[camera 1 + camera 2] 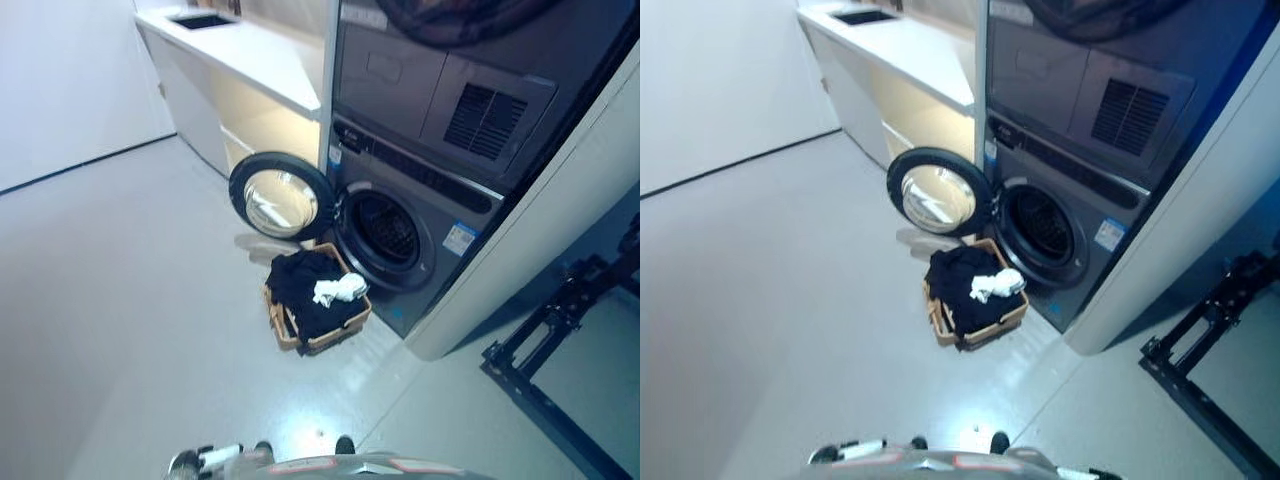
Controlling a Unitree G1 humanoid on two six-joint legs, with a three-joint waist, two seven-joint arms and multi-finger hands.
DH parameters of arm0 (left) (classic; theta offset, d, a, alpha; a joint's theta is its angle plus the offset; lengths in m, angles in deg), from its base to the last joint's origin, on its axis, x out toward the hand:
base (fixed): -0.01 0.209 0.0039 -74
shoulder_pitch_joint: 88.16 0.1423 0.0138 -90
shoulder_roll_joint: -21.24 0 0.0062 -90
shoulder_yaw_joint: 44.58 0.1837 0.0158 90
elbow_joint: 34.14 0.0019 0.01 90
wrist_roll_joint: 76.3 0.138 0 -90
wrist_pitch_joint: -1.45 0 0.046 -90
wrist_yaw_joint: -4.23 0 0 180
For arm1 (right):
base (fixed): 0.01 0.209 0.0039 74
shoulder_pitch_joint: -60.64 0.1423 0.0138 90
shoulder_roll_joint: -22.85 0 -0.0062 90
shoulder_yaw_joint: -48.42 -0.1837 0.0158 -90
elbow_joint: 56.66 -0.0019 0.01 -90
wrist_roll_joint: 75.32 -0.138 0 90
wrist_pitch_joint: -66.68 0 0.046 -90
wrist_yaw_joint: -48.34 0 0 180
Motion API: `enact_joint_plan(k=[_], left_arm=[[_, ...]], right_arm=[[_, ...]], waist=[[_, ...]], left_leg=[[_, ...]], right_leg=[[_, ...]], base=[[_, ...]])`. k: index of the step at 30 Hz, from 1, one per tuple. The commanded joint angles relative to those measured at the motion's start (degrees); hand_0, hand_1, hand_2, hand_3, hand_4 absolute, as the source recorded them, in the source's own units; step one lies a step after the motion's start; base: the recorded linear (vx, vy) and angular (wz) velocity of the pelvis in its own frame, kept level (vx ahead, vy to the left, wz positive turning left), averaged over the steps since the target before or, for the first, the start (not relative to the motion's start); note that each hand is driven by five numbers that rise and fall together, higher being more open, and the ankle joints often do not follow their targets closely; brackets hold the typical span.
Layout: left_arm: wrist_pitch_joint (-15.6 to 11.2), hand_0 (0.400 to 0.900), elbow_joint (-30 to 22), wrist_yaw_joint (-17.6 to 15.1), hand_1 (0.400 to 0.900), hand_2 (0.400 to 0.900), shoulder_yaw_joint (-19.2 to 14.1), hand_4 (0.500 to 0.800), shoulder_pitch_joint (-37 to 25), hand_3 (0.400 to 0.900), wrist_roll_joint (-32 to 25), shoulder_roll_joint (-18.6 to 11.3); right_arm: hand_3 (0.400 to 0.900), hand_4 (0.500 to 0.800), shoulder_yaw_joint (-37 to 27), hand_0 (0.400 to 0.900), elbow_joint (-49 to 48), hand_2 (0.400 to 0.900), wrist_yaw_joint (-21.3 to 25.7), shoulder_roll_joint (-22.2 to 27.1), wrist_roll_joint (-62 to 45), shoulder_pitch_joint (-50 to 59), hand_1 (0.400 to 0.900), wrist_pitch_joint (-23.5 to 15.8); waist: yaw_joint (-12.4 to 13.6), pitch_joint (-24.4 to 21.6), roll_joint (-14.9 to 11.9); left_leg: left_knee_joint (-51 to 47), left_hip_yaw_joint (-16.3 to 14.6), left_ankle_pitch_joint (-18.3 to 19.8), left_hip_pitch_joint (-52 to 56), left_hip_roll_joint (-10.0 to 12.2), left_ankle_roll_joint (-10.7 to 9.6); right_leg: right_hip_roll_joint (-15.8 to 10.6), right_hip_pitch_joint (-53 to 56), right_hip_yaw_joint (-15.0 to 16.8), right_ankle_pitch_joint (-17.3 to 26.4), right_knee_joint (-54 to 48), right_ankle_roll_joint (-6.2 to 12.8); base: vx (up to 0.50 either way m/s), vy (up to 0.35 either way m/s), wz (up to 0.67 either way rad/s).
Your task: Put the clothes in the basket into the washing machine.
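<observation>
A wicker basket stands on the floor in front of the washing machine. It is filled with black clothes, and a white garment lies on top at its right side. The machine's round door is swung open to the left, and the dark drum opening shows behind it. The basket also shows in the right eye view. Parts of my hands show at the bottom edge of the views.
A grey dryer unit is stacked above the washing machine. A white counter with a sink runs along the back left. A black metal frame stands on the floor at the right. Pale open floor spreads to the left.
</observation>
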State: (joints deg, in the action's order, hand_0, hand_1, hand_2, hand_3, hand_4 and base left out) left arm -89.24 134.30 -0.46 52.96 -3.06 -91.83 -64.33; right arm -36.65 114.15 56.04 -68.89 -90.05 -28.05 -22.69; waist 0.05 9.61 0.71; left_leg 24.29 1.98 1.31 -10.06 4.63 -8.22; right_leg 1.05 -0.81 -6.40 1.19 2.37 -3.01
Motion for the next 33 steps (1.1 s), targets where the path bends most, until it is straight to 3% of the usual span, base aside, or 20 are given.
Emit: enact_joint_plan(k=[1, 4, 8, 10, 13, 16, 18, 20, 22, 23, 24, 26, 28, 29, 30, 31, 33], left_arm=[[-1.0, 0.900, -1.5, -1.6, 0.900, 0.900, 0.4, 0.800, 0.3, 0.900, -3.4, 0.6], [-1.3, 0.900, -1.2, -1.7, 0.900, 0.900, -0.4, 0.800, 1.8, 0.900, -4.0, 0.9], [-1.5, 0.900, -0.3, -2.5, 0.900, 0.900, -0.9, 0.800, 3.0, 0.900, -4.0, 1.1], [-1.4, 0.900, 0.9, -2.7, 0.900, 0.900, -1.5, 0.800, 3.8, 0.900, -3.9, 0.8], [-0.8, 0.900, 1.5, -2.3, 0.900, 0.900, -2.3, 0.800, 4.6, 0.900, -2.7, -0.3], [-1.0, 0.900, 0.8, -1.8, 0.900, 0.900, -1.7, 0.800, 4.0, 0.900, -2.0, -1.2], [-0.9, 0.900, 0.4, -1.5, 0.900, 0.900, -1.5, 0.800, 3.7, 0.900, -1.6, -1.9], [-0.6, 0.900, 0.2, -1.5, 0.900, 0.900, -1.5, 0.800, 2.4, 0.900, -1.9, -2.9], [-0.6, 0.900, -0.2, -1.6, 0.900, 0.900, -1.3, 0.800, 1.7, 0.900, -2.0, -3.5], [-0.4, 0.900, -0.2, -1.6, 0.900, 0.900, -1.2, 0.800, 1.3, 0.900, -2.0, -3.8], [-0.4, 0.900, -0.2, -1.6, 0.900, 0.900, -1.2, 0.800, 1.3, 0.900, -2.0, -3.8], [-0.5, 0.900, -0.7, -1.7, 0.900, 0.900, -1.2, 0.800, 0.4, 0.900, -2.0, -4.4], [-0.7, 0.900, -0.7, -1.7, 0.900, 0.900, -1.0, 0.800, 0.1, 0.900, -1.8, -4.4], [-0.8, 0.900, -0.5, -1.7, 0.900, 0.900, -0.7, 0.800, -0.4, 0.900, -1.4, -4.3], [-0.8, 0.900, -0.5, -1.7, 0.900, 0.900, -0.7, 0.800, -0.4, 0.900, -1.4, -4.3], [-0.9, 0.900, 0.2, -1.8, 0.900, 0.900, -0.7, 0.800, -0.5, 0.900, -0.8, -4.2], [-1.2, 0.900, 0.5, -2.0, 0.900, 0.900, -1.3, 0.800, -0.3, 0.900, -0.7, -4.1]], right_arm=[[0.900, 0.800, -0.1, 0.900, -1.9, 0.900, 2.3, 4.2, -2.8, 3.2, 0.900, -1.8], [0.900, 0.800, -0.1, 0.900, -2.3, 0.900, 2.3, 4.4, -2.6, 3.4, 0.900, -1.9], [0.900, 0.800, 0.6, 0.900, -2.6, 0.900, 2.5, 4.4, -1.9, 3.5, 0.900, -2.5], [0.900, 0.800, 0.5, 0.900, -2.4, 0.900, 2.6, 4.0, -1.7, 3.2, 0.900, -2.5], [0.900, 0.800, 0.0, 0.900, -2.3, 0.900, 2.1, 2.7, -1.1, 2.0, 0.900, -2.4], [0.900, 0.800, -0.5, 0.900, -3.1, 0.900, 1.5, 2.3, -1.8, 1.9, 0.900, -2.8], [0.900, 0.800, -0.3, 0.900, -3.7, 0.900, 1.3, 2.1, -2.2, 2.2, 0.900, -3.1], [0.900, 0.800, -0.6, 0.900, -4.5, 0.900, 1.4, 2.2, -3.3, 3.0, 0.900, -3.3], [0.900, 0.800, -0.2, 0.900, -5.9, 0.900, 1.5, 2.1, -3.8, 3.5, 0.900, -3.5], [0.900, 0.800, 0.0, 0.900, -6.9, 0.900, 1.5, 1.9, -4.3, 3.8, 0.900, -3.7], [0.900, 0.800, 0.0, 0.900, -6.9, 0.900, 1.5, 1.9, -4.3, 3.8, 0.900, -3.7], [0.900, 0.800, -0.1, 0.900, -8.0, 0.900, 1.6, 1.8, -5.5, 3.8, 0.900, -4.3], [0.900, 0.800, -0.1, 0.900, -8.5, 0.900, 1.6, 1.6, -5.7, 4.0, 0.900, -4.5], [0.900, 0.800, -0.1, 0.900, -9.8, 0.900, 1.6, 1.7, -6.0, 3.9, 0.900, -4.6], [0.900, 0.800, -0.1, 0.900, -9.9, 0.900, 1.6, 1.7, -6.0, 3.9, 0.900, -4.6], [0.900, 0.800, -0.4, 0.900, -10.8, 0.900, 1.6, 1.6, -6.3, 3.2, 0.900, -4.8], [0.900, 0.800, -0.4, 0.900, -12.5, 0.900, 1.4, 1.5, -6.1, 2.2, 0.900, -5.0]], waist=[[0.4, 2.1, 0.3], [0.6, 1.0, 0.9], [1.4, 0.0, 1.9], [2.1, -1.3, 1.3], [2.5, -4.2, -0.6], [2.9, -5.5, -2.3], [3.2, -5.8, -3.2], [2.9, -4.6, -3.2], [2.0, -2.6, -2.5], [1.2, -1.1, -1.6], [1.3, -0.9, -1.7], [0.7, 0.3, -0.7], [0.6, 1.0, -0.2], [0.3, 1.3, -0.5], [0.3, 1.5, -0.3], [-0.1, 0.9, -1.0], [-0.2, 0.5, -1.3]], left_leg=[[11.3, -2.7, -0.9, -6.8, -6.7, 6.7], [-0.8, -4.6, 0.2, -7.9, -7.9, 6.8], [-25.3, -3.9, -6.5, -8.0, -7.8, 5.1], [-27.4, -3.5, -9.2, -7.8, -7.4, 4.2], [-23.4, -3.9, -9.2, -6.2, -8.3, 6.9], [-20.2, -3.9, -6.0, -6.3, -10.2, 9.1], [-20.3, -3.6, -3.7, -4.9, -11.4, 10.5], [-20.5, -2.8, -1.8, -2.4, -12.1, 12.1], [-21.2, -2.3, -0.4, 1.4, -12.9, 13.5], [-21.9, -1.5, 0.6, 4.2, -12.3, 13.9], [-21.9, -1.6, 0.7, 4.4, -12.3, 13.9], [-23.0, -1.4, 0.8, 7.3, -10.9, 13.4], [-23.8, -1.1, 1.1, 9.0, -10.2, 12.9], [-24.1, -0.9, 1.9, 10.7, -10.1, 12.2], [-24.2, -0.8, 2.0, 11.1, -9.9, 12.1], [-24.7, -0.3, 2.7, 12.1, -10.3, 11.5], [-25.2, 0.5, 3.7, 14.0, -10.4, 10.7]], right_leg=[[-0.8, 3.6, 1.7, -10.9, 4.4, 1.97], [-1.2, 5.7, 2.2, -12.5, 3.3, 3.33], [-0.6, 11.7, 2.6, -13.7, -0.1, 4.98], [-1.4, 14.6, 3.3, -14.2, -0.9, 5.64], [-4.3, 15.7, 3.2, -14.2, 1.2, 7.57], [-6.4, 11.8, 4.8, -6.6, 8.6, 9.35], [-7.4, 8.5, 5.3, 1.4, 16.7, 10.13], [-8.7, 2.9, 4.3, 7.0, 27.1, 9.44], [-11.1, -0.9, 2.5, 9.9, 33.6, 8.00], [-9.8, -4.9, 3.0, 6.1, 36.3, 6.89], [-9.9, -4.7, 3.1, 6.0, 36.4, 6.89], [-5.6, -11.8, 3.3, -2.5, 33.4, 5.97], [-4.3, -12.4, 2.7, -4.9, 28.6, 5.94], [-2.4, -12.7, 3.7, -4.5, 17.6, 7.44], [-2.2, -12.1, 3.6, -4.3, 17.0, 7.41], [-0.8, -11.6, 6.1, -2.2, 7.1, 8.91], [-0.5, -11.1, 7.5, 1.2, -0.4, 10.18]], base=[[0.18, 0.024, -0.10], [0.31, 0.073, -0.19], [0.46, 0.146, -0.15], [0.61, 0.208, -0.33], [0.67, 0.310, -0.23], [0.50, 0.300, -0.15], [0.45, 0.317, -0.04], [0.34, 0.308, 0.00], [0.38, 0.348, 0.03], [0.32, 0.236, 0.03], [0.28, 0.137, 0.03], [0.26, 0.048, 0.02], [0.30, -0.023, 0.14], [0.32, -0.054, 0.20], [0.43, -0.121, 0.31], [0.37, -0.129, 0.24], [0.44, -0.179, 0.30]])
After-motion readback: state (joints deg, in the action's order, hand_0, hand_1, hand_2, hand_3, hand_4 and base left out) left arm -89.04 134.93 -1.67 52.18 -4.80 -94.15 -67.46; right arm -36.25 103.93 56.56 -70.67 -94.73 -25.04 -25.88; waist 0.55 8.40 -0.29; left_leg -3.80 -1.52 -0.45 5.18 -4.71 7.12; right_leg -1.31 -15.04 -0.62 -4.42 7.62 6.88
